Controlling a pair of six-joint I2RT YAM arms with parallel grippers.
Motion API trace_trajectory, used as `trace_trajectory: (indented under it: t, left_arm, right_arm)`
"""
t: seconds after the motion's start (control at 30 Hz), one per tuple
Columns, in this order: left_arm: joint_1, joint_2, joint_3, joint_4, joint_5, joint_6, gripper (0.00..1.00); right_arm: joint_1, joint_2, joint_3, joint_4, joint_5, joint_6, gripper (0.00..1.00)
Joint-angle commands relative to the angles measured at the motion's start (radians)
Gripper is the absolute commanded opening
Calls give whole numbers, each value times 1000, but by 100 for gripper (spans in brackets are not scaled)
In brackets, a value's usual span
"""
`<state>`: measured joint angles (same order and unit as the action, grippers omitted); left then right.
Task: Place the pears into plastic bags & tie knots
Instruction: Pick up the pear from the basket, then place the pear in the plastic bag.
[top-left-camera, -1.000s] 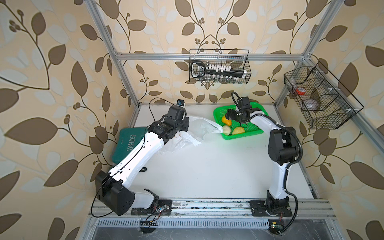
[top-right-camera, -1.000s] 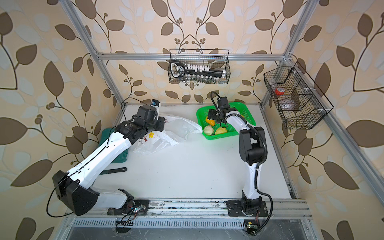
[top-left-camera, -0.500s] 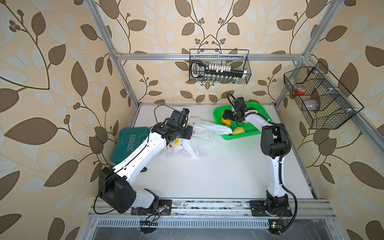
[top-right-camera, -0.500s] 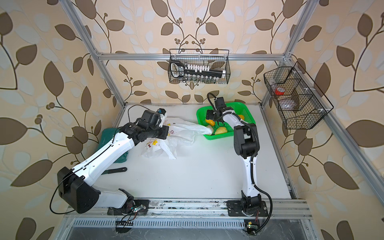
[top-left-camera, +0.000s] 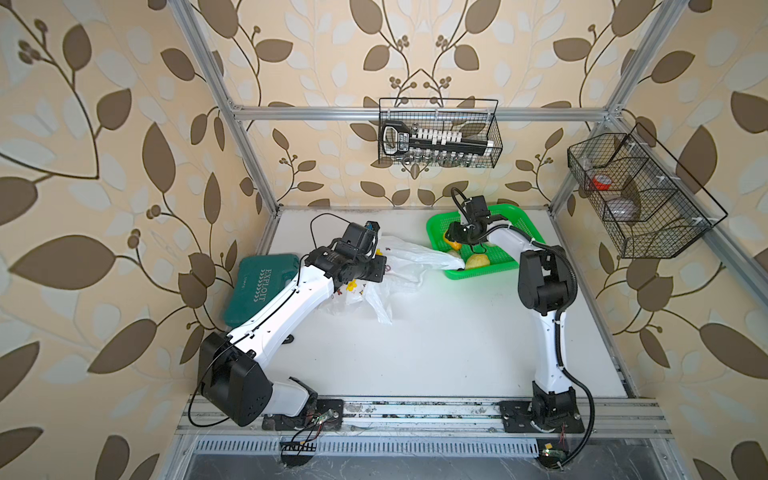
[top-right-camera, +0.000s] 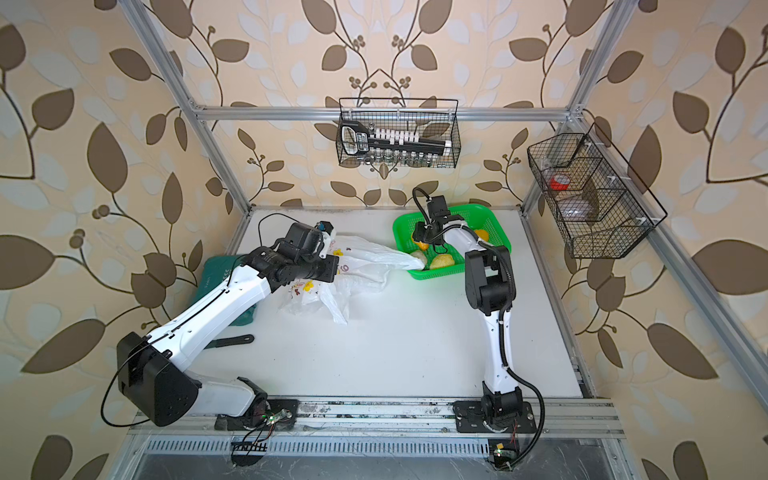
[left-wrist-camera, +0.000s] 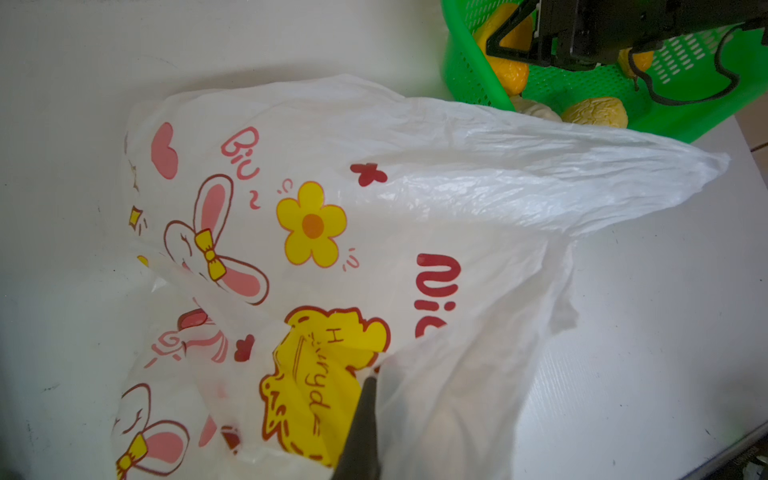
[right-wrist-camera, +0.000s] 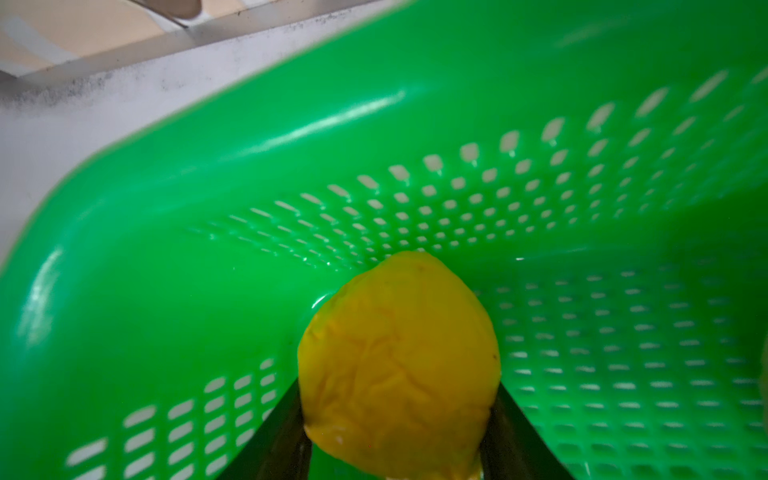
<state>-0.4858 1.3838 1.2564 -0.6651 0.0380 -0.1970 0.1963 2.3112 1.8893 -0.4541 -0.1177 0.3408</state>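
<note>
Presently, step: the first pear is being picked; none is judged bagged, and no knot is tied.
Left arm: stretched well above the table toward the green basket (top-left-camera: 519, 218).
Left gripper (top-left-camera: 380, 269): clamped shut on the plastic bag (left-wrist-camera: 374, 187); the bag is laid beside the basket, one end draped over its near rim.
Right arm: elbow raised, forearm reached down into the basket.
Right gripper (top-left-camera: 456, 237): fingers (right-wrist-camera: 282, 436) closed against both flanks of an orange pear (right-wrist-camera: 399, 353), at the basket's far corner on the bag side.
Other pears (left-wrist-camera: 594, 112): three, lying inside the basket.
Next move: the pear is to be lifted clear of the basket wall and carried to the bag's mouth, which cannot be made out.
</note>
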Motion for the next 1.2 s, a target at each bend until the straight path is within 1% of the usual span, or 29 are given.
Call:
trace_trajectory:
  t: [0.0, 0.13, 0.23, 0.37, 0.43, 0.5, 0.57, 0.63, 0.73, 0.83, 0.97, 1.17]
  left_arm:
    - [-13, 1, 4, 7, 10, -19, 0]
    - [-13, 2, 1, 7, 12, -20, 0]
    - [-14, 3, 0, 7, 14, -22, 0]
    - [-16, 7, -4, 7, 20, -31, 0]
    - [-17, 10, 0, 7, 26, -38, 0]
    - [-18, 11, 2, 7, 32, -45, 0]
    - [-20, 13, 5, 7, 40, -51, 0]
    - [-23, 10, 7, 10, 48, -58, 0]
    - [-29, 5, 15, 5, 54, -66, 0]
    - [-36, -6, 20, 4, 55, -74, 0]
    - [-52, -12, 26, -5, 55, -78, 0]
    - [-73, -14, 30, -1, 69, -96, 0]
  right_arm:
    - [-2, -115, -15, -1, -13, -2, 47]
    - [-5, -276, -117, 44, 4, 16, 44]
    - [-6, -435, -226, 80, 2, 47, 43]
    - [10, -693, -428, 142, -73, 120, 43]
    - [53, -832, -530, 161, -107, 150, 43]
    - [124, -943, -623, 174, -107, 179, 44]
    - [208, -1020, -709, 192, -113, 219, 44]
    - [294, -1077, -815, 257, -120, 291, 44]
    - [390, -1098, -943, 391, -129, 397, 44]
    - [441, -1062, -1014, 496, -115, 447, 43]
    - [446, -967, -1031, 590, -141, 495, 42]
    - [444, -808, -996, 709, -115, 534, 42]
